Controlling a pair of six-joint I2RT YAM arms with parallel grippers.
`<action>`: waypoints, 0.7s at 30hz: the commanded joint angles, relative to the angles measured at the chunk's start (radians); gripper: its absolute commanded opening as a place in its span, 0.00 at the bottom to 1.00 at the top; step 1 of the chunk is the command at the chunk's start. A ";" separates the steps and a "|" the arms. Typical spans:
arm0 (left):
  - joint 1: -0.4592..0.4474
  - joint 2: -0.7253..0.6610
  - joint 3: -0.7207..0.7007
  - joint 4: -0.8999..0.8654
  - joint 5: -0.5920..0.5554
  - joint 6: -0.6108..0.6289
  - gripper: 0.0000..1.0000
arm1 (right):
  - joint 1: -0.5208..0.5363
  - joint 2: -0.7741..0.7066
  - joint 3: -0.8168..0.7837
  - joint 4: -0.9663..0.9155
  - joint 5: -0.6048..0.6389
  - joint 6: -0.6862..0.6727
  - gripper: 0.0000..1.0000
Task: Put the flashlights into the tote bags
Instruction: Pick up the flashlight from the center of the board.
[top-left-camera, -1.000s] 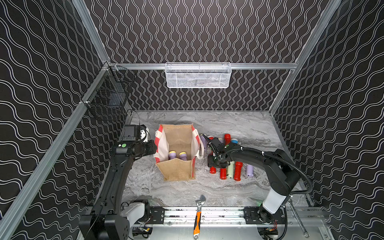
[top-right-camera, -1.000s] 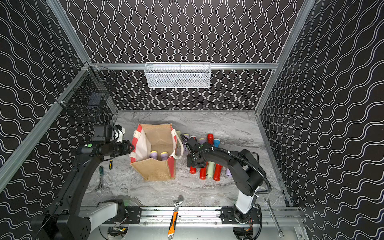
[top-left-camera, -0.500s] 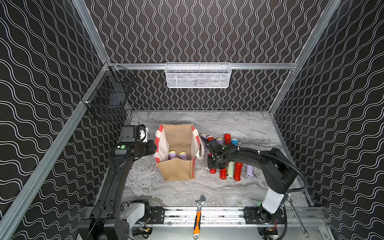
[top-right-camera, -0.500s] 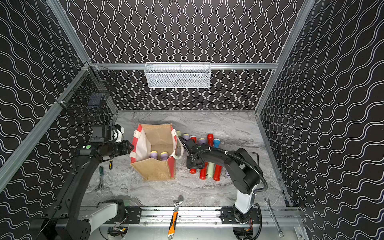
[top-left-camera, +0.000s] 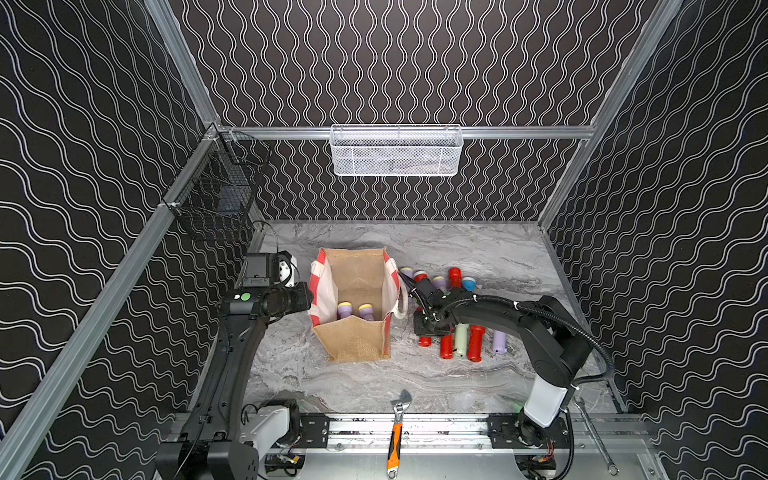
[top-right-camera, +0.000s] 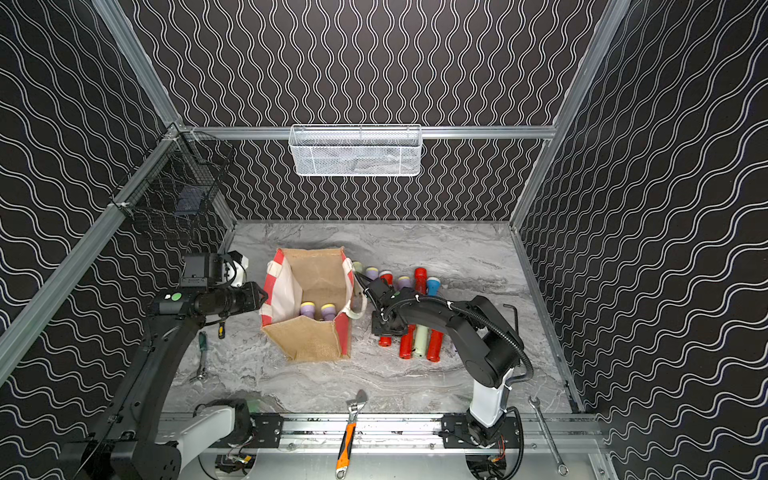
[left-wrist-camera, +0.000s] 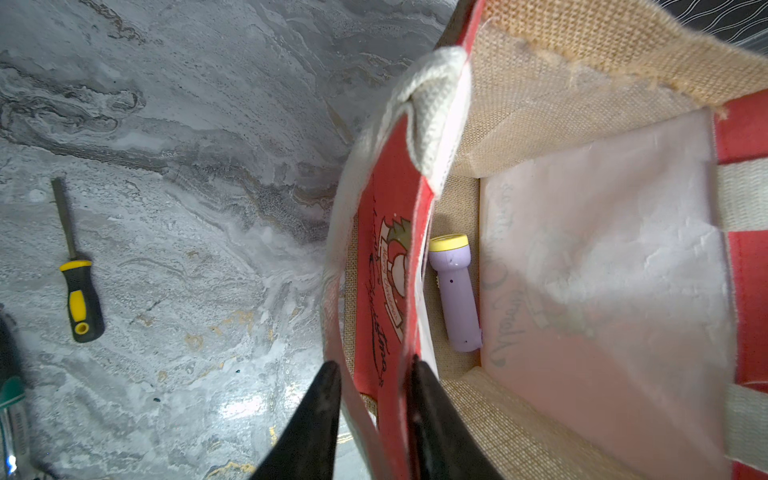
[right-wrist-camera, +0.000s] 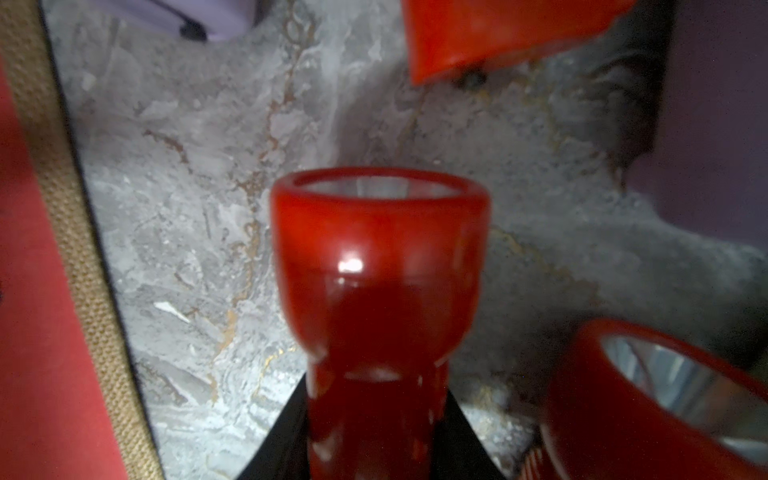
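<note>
Red flashlight | handle clamped in right hand | left hand pinching tote bag rim

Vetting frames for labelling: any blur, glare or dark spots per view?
Right wrist: red flashlight fills the centre, soft and out of focus, glare spot on its head. Left wrist: sharp on lilac flashlight and tote bag; left fingers are dark silhouettes; table shows a bright reflection. Both top views: sharp, evenly lit.

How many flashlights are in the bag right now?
2: a lilac flashlight and a second lilac flashlight beside it, on the bag floor at its near wall. That wall may hide more.
</note>
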 joint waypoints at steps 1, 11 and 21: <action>0.000 -0.002 0.004 0.027 0.007 0.014 0.34 | 0.018 -0.041 0.039 -0.089 0.033 -0.013 0.22; 0.000 0.008 0.022 0.027 0.028 0.011 0.34 | 0.023 -0.212 0.242 -0.225 0.110 -0.082 0.20; 0.000 0.005 0.015 0.032 0.033 0.009 0.34 | 0.025 -0.264 0.492 -0.197 0.055 -0.167 0.21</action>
